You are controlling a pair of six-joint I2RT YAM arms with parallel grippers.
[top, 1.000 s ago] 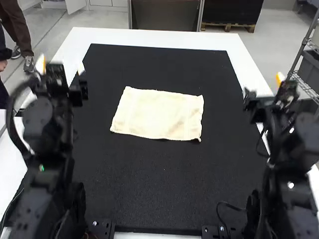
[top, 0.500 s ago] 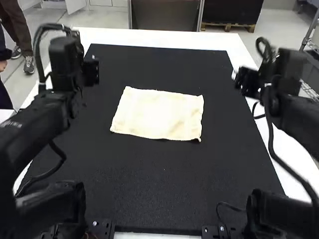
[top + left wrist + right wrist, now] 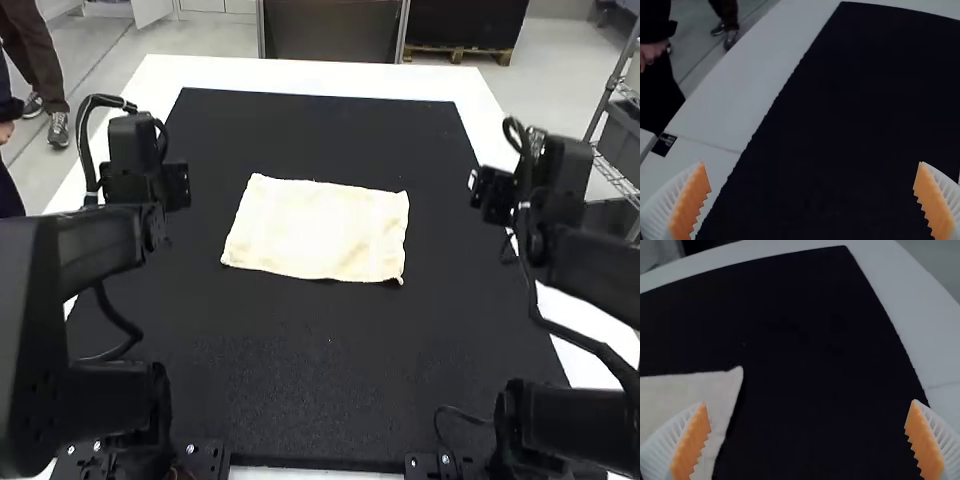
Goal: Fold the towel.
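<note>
Towel (image 3: 315, 228), cream-coloured, lies before you spread flat in a slightly skewed rectangle. You find it around the middle of the black mat (image 3: 330, 370), more toward the far end than the near one, with dark margin all around it. The mat covers much of your white table (image 3: 300, 75). The towel's edges are a little wavy, and its near right corner comes to a small point.

Your left gripper (image 3: 178, 187) is near the mat's left edge, well apart from the towel. Your right gripper (image 3: 484, 190) is near the mat's right edge, also apart from the towel.

In the left wrist view, your left gripper (image 3: 812, 162) is released: its two white ribbed fingers, faced with orange pads (image 3: 692, 202), stand wide apart with nothing between them but a view of the mat. In the right wrist view, your right gripper (image 3: 808, 401) is released as well, its fingers spread wide and holding nothing; one corner of the towel shows flat on the mat.
</note>
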